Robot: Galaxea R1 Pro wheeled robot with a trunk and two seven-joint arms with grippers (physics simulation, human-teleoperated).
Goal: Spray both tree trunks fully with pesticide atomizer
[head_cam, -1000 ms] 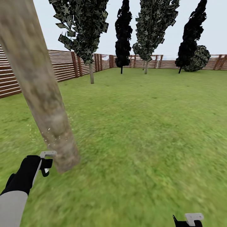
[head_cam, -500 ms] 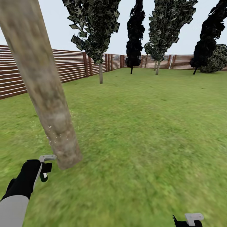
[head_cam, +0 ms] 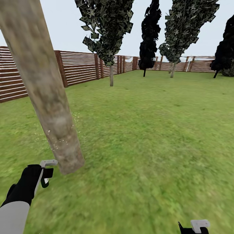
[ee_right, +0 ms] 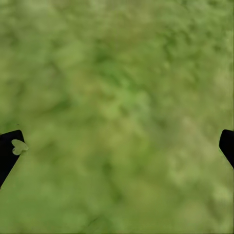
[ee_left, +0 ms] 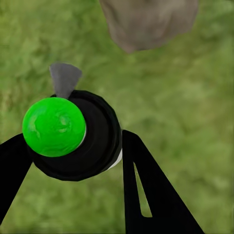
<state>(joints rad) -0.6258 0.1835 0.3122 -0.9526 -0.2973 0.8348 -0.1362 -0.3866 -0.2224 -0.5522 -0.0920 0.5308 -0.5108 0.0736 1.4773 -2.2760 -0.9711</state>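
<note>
Jaws of my left gripper (ee_left: 73,146) clamp the black, green-capped pesticide atomizer (ee_left: 73,134), nozzle toward the thick grey-beige tree trunk (head_cam: 48,97) at eleven o'clock (white specks (head_cam: 61,139) dust its base); right gripper (ee_right: 117,146) gapes wide, empty, over grass.

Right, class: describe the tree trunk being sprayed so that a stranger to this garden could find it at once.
Start at the brown slatted fence along the lawn's left side, then come towards the robot's left gripper. The tree trunk rises just beyond it, thick, mottled grey-beige and dusted low down with white pesticide specks. The trunks further back are far thinner.
</note>
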